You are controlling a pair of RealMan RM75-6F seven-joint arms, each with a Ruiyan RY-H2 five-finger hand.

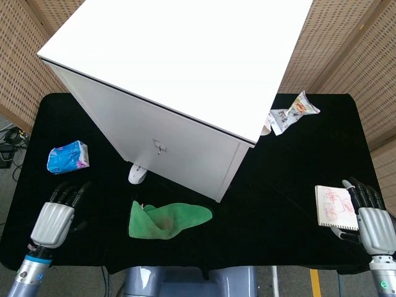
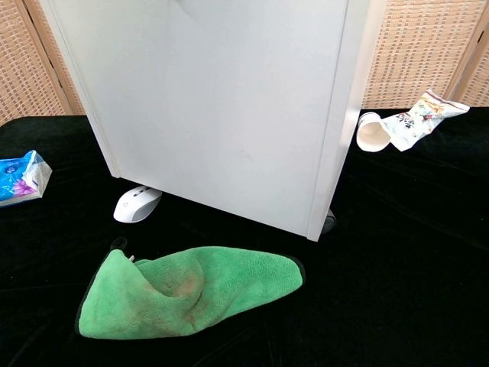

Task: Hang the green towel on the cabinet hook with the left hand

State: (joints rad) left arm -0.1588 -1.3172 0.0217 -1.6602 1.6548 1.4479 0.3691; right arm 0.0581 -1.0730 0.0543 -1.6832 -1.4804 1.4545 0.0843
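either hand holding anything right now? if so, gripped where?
Nothing is held. The left hand is empty, apart from the green towel lying on the table. The right hand sits beside the notepad, not gripping it.

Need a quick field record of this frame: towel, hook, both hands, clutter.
towel: green towel crumpled flat on the table, in front of the cabinet, not held
hook: on the cabinet front, bare
left hand: empty, fingers extended, left of the towel, apart from it
right hand: at the table's right edge, by the notepad; contact unclear
clutter: mouse at the cabinet base, blue pack, snack bag, paper cup
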